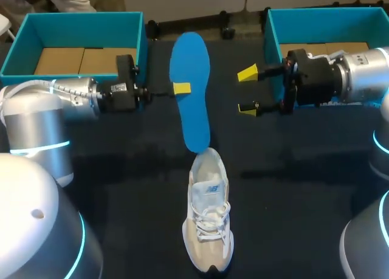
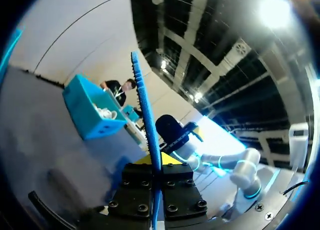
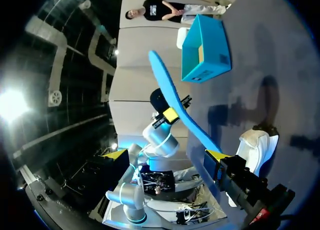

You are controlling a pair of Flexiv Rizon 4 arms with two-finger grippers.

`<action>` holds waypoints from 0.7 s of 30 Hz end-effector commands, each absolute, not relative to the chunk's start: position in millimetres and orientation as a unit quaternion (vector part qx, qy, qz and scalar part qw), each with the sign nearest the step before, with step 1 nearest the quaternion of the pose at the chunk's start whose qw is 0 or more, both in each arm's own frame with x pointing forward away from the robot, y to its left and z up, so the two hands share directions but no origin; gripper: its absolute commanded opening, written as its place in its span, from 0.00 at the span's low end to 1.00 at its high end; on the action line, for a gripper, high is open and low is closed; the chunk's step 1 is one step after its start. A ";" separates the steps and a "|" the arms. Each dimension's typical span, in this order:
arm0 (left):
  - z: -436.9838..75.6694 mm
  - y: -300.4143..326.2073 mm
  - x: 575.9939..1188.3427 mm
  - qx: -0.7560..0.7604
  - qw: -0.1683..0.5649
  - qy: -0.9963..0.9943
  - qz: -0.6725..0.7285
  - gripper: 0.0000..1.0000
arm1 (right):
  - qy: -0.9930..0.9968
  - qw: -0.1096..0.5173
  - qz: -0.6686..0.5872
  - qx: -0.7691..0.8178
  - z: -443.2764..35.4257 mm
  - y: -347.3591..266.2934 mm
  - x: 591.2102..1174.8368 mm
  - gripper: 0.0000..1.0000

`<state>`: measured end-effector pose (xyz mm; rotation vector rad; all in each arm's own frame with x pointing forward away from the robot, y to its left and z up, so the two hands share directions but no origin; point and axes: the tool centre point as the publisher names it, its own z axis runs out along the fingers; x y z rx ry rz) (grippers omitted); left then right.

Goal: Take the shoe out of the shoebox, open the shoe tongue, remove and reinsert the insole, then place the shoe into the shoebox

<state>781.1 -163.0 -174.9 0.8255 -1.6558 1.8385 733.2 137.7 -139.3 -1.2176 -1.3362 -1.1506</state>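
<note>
Our left gripper [image 1: 181,88] is clamped on the blue insole [image 1: 193,118], which stretches through the upper centre of the frame, its lower end at the heel of the white shoe [image 1: 208,224] in the lower centre. Our right gripper [image 1: 247,92] hangs right of the insole, fingers spread wide, holding nothing. The left shoebox [image 1: 79,19] sits upper left, the right shoebox [image 1: 322,13] upper right.

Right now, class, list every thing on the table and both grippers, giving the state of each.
insole: held up, lower end at the shoe
shoe: standing on its sole, outside both boxes
left shoebox: open
right shoebox: open
left gripper: shut on the insole
right gripper: open, empty
</note>
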 end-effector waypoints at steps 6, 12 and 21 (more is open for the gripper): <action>-157.1 -154.1 762.7 0.107 0.018 -0.649 0.753 0.00 | -0.548 0.479 -0.471 -0.499 -139.6 139.7 734.3 1.00; -159.2 -153.6 763.0 0.023 -0.072 -0.667 0.741 0.00 | -0.548 0.479 -0.471 -0.499 -139.6 139.7 734.3 1.00; -156.8 -155.3 769.9 -0.082 -0.224 -0.656 0.716 0.00 | -0.548 0.479 -0.471 -0.499 -139.6 139.7 734.3 1.00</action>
